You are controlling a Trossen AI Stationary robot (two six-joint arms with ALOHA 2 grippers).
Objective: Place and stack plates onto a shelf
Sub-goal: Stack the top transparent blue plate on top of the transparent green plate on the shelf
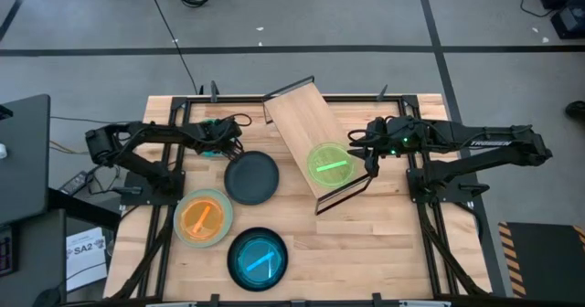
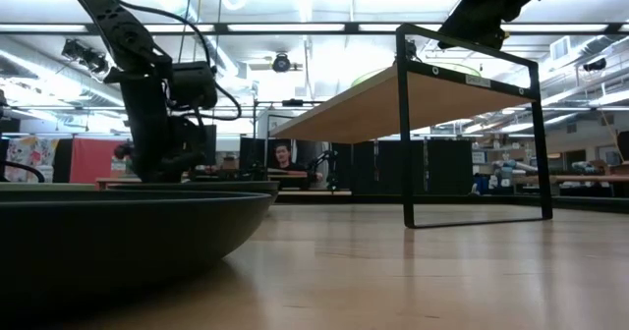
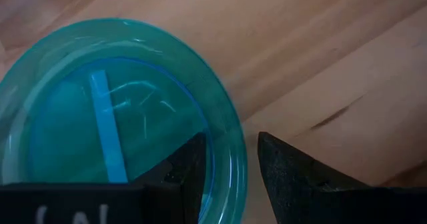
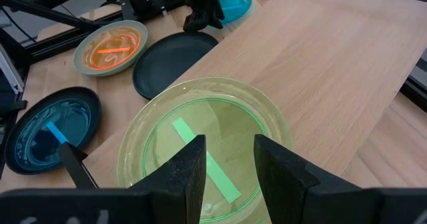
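black plate (image 1: 250, 178) beside shelf (image 1: 302, 124) | orange plate (image 1: 203, 217) | blue plate (image 1: 257, 259)

Four views: overhead, table-level, two wrist-mounted.
We are looking straight down on the whole table (image 1: 366, 243); the low camera is peering level past a dark plate (image 2: 118, 227), very near. Wrist cameras are hovering close, and the bright green plate (image 4: 203, 147) is also showing from overhead (image 1: 328, 163).

Five plates (image 1: 253, 178), one shelf (image 1: 297, 120), two arms (image 1: 146, 141)
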